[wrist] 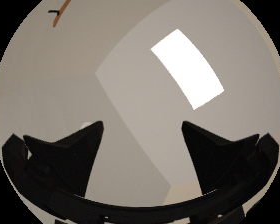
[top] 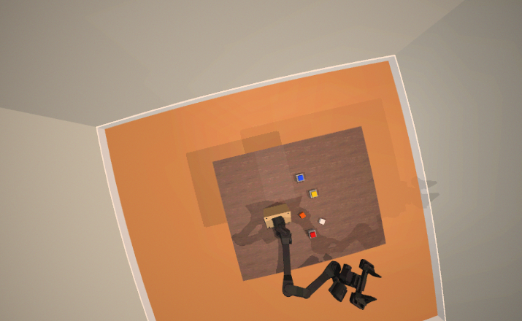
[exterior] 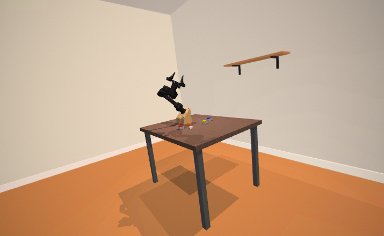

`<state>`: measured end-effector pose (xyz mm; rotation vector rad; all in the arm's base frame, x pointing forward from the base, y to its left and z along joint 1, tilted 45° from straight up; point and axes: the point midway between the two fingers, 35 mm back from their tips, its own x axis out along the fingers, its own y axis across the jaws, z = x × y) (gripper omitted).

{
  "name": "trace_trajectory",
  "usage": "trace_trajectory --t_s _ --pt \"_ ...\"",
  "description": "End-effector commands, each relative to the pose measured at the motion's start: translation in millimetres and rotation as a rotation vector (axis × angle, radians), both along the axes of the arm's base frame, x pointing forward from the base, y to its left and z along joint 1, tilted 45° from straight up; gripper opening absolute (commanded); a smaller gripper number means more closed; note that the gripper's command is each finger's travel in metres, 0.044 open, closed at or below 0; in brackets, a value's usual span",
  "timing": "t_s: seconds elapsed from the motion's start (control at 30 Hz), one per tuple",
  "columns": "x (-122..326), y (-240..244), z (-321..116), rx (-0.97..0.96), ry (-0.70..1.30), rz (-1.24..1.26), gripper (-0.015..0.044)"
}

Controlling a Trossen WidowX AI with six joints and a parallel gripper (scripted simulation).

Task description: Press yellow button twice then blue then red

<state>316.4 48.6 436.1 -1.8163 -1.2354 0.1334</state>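
Note:
The yellow button (top: 313,193) (exterior: 204,120) sits in a grey housing on the table. The blue button (top: 300,178) (exterior: 208,118) stands close by it, farther from the red one. The red button (top: 312,234) (exterior: 180,125) is on the other side of the two blocks. All three look unpressed, though they are small in view. My gripper (top: 378,287) (exterior: 178,73) (wrist: 143,125) is open and empty, raised high above the table and pointing upward. It touches no button. The wrist view shows only walls, the shelf, the ceiling and a bright panel between and beyond the fingers.
An orange block (top: 302,214) (exterior: 189,124) and a white block (top: 322,221) (exterior: 190,127) lie on the table (top: 346,159) (exterior: 231,126) between the red and yellow buttons. The arm's wooden base (top: 277,209) (exterior: 186,116) stands beside them. A shelf (exterior: 258,59) is on the wall.

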Motion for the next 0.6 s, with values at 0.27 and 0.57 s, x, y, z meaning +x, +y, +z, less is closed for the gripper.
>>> trace_trajectory --t_s 0.27,0.57 --pt "121 -10 -84 0.662 0.883 -0.017 0.0400" --pt "173 0 -225 1.167 1.544 -0.300 0.0400"
